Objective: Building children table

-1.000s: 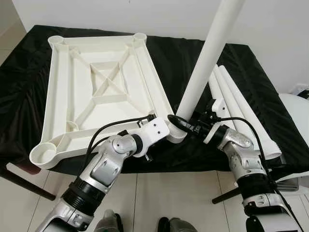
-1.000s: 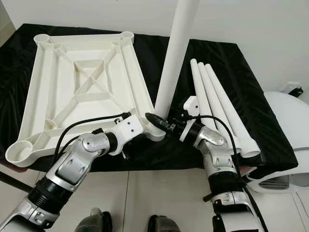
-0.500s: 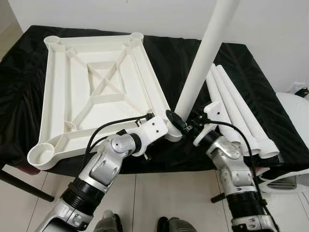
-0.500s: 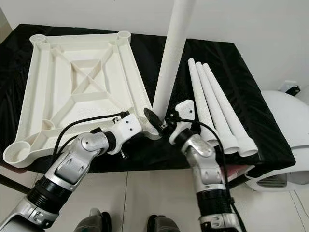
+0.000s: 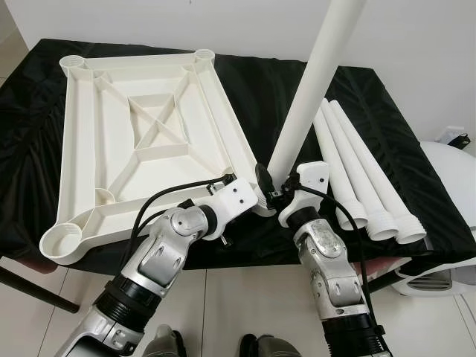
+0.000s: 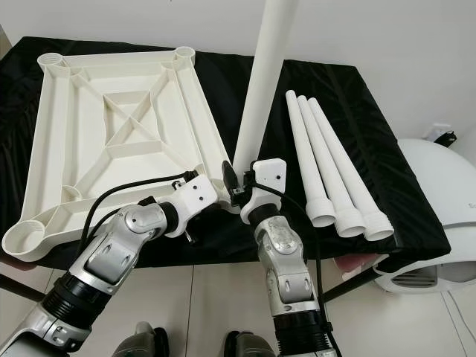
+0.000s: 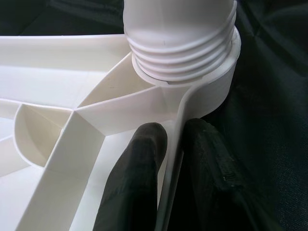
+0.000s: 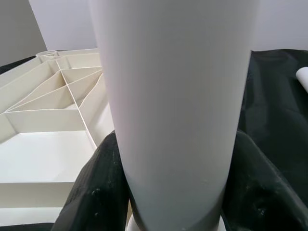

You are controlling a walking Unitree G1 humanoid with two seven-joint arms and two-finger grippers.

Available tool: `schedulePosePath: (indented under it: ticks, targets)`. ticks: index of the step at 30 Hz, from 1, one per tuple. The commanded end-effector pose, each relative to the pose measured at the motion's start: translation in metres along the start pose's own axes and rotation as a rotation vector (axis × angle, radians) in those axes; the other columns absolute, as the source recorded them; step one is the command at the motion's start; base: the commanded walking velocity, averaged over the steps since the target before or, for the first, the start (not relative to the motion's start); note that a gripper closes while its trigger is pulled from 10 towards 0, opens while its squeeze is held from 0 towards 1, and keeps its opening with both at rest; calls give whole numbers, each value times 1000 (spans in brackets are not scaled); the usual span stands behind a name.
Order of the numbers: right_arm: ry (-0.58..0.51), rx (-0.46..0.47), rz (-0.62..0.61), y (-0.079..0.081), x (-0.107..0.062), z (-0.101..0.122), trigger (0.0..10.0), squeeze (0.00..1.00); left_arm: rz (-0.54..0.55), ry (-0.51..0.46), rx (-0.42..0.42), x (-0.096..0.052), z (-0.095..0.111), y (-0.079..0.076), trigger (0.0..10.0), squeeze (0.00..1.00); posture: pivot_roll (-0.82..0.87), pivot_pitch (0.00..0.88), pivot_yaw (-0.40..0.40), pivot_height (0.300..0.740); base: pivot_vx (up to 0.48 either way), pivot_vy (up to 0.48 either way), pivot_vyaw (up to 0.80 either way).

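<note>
**Leg going into the near corner socket**

Across the black-draped table (image 5: 387, 97): upturned white tabletop (image 5: 141, 134), ribs up, lying flat. Rising from its near right corner socket: one long white leg (image 5: 312, 89), leaning slightly rightward. Just beside on the cloth: three spare legs (image 5: 357, 178), side by side.

Right pincer (image 8: 175, 183) clamped around the upright leg just above its base. Forearm swung in from the right over the last second, now almost straight beneath the leg; reads as one turn of screwing.

Left pincer (image 7: 175, 130) pinching the tabletop's rim beside the socket, bracing it.

Several thread rings showing above the socket; probably not seated yet.
</note>
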State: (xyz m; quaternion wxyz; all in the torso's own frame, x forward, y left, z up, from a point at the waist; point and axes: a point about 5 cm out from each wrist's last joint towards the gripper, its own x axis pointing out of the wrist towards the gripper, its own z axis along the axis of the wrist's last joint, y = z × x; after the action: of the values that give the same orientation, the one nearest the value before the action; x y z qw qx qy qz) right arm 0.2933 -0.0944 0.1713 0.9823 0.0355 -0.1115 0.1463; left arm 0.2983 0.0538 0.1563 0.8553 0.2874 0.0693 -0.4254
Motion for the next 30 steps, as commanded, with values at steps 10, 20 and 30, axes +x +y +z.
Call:
schedulePosePath:
  ticks: [10,20,30]
  targets:
    - [79,-8,-90,-5,-4,-12,10000,0,1,-46,35,0,10,-9,10000,0,-54,94,-70,740,0,0,0]
    - [68,1,-86,-7,-2,-10,10000,1000,9,-43,36,-1,10,-6,10000,0,-51,94,-72,740,0,0,0]
    - [65,0,-71,-12,0,-9,10000,1000,12,-42,34,-1,9,-6,10000,0,-49,99,-66,740,0,0,0]
